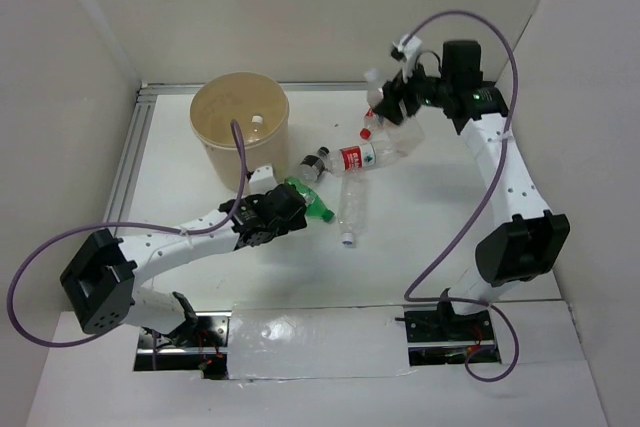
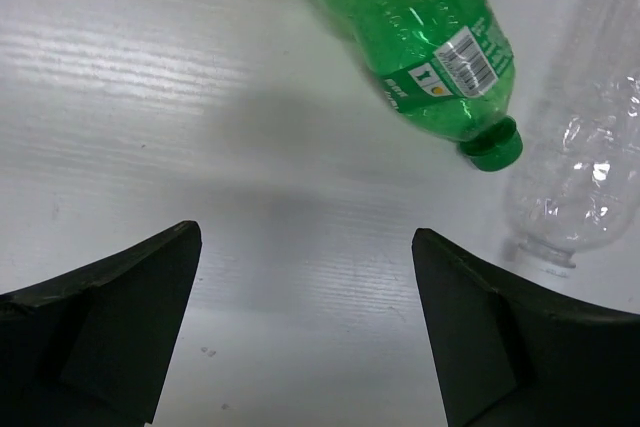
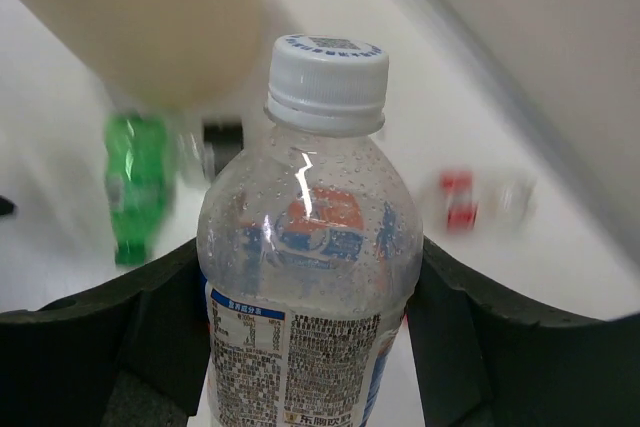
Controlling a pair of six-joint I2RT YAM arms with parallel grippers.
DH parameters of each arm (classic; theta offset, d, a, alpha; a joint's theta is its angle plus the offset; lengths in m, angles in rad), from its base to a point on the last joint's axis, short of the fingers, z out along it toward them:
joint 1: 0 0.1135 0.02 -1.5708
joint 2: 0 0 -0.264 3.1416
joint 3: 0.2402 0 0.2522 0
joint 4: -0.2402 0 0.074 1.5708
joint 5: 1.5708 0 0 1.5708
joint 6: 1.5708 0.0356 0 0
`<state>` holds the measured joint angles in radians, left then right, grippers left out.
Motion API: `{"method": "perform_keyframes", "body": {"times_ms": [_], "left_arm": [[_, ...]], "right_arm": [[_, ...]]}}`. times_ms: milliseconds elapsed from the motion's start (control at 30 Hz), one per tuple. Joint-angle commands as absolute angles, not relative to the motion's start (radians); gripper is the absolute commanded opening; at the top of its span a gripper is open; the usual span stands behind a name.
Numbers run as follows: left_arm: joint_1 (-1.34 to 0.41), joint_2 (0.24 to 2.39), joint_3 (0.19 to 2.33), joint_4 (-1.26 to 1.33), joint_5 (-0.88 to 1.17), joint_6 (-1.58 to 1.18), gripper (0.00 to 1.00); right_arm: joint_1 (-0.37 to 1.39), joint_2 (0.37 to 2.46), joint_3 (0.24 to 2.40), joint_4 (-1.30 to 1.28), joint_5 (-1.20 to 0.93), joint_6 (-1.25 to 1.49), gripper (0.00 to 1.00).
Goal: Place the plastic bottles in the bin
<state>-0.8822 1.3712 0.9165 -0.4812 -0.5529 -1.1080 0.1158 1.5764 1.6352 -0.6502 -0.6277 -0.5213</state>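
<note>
Right gripper (image 3: 312, 265) clamped on a white-capped clear bottle (image 3: 305, 247), well right of the bin (image 1: 222, 155). Left gripper (image 2: 305, 239) wide open and holding nothing, on the bin's near side, with the green bottle (image 2: 420, 37) lying just past its fingertips. Red-label bottle (image 1: 362, 156), dark-capped bottle (image 1: 315, 165) and clear bottle (image 1: 350, 204) lie right of the bin.

SITE: robot lab test cell | MOUNT: my left arm (image 1: 170, 247) and right arm (image 1: 500, 162) bolt to the near edge of a white table (image 1: 420, 237) | ENCLOSURE: plain white panels (image 1: 300, 17) on three sides | FITTINGS: aluminium rail (image 1: 130, 162) at left edge; purple cable (image 1: 462, 14) loops; taped sheet (image 1: 320, 342) between bases
</note>
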Motion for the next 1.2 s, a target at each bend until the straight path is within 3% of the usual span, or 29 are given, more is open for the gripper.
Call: {"method": "perform_keyframes", "body": {"times_ms": [0,233,433,567,600,633,667,700,733,767,967,1067,1167], "left_arm": [[-0.877,1.356,0.891,-0.385,-0.508,-1.212,1.0],[-1.003,1.286,0.764,-0.365,-0.581,-1.186,1.0],[-1.026,1.16,0.663,-0.356,-0.607,-1.256,1.0],[-1.026,1.121,0.663,-0.342,-0.62,-1.256,1.0],[-1.017,1.121,0.663,-0.331,-0.609,-1.268,1.0],[-1.017,1.137,0.663,-0.331,-0.594,-1.269,1.0],[-1.008,1.149,0.663,-0.296,-0.583,-1.259,1.0],[-1.008,1.163,0.675,-0.296,-0.583,-1.269,1.0],[-0.987,1.181,0.692,-0.284,-0.574,-1.284,1.0],[-0.977,1.224,0.705,-0.275,-0.565,-1.304,1.0],[-0.942,1.426,0.917,-0.336,-0.583,-1.402,1.0],[-0.922,1.518,1.015,-0.371,-0.598,-1.476,1.0],[-0.922,1.592,1.087,-0.406,-0.64,-1.523,1.0]], "right_arm": [[0.202,1.646,1.775,-0.386,-0.877,-0.439,0.16],[0.481,1.84,1.958,0.044,-0.859,-0.252,0.18],[0.633,2.081,2.23,0.091,-0.832,-0.183,0.22],[0.679,2.164,2.286,0.058,-0.81,-0.183,0.25],[0.68,2.174,2.286,0.048,-0.799,-0.173,0.36],[0.68,2.184,2.286,0.048,-0.799,-0.173,0.36],[0.68,2.184,2.266,0.035,-0.799,-0.173,0.48],[0.68,2.184,2.257,0.025,-0.789,-0.173,0.65],[0.68,2.184,2.256,0.002,-0.767,-0.173,0.93],[0.667,2.165,2.229,0.002,-0.767,-0.173,1.0],[0.539,2.008,2.186,-0.116,-0.697,-0.143,1.0],[0.411,1.91,2.071,-0.225,-0.696,-0.143,0.99],[0.273,1.783,1.84,-0.306,-0.751,-0.161,0.91]]}}
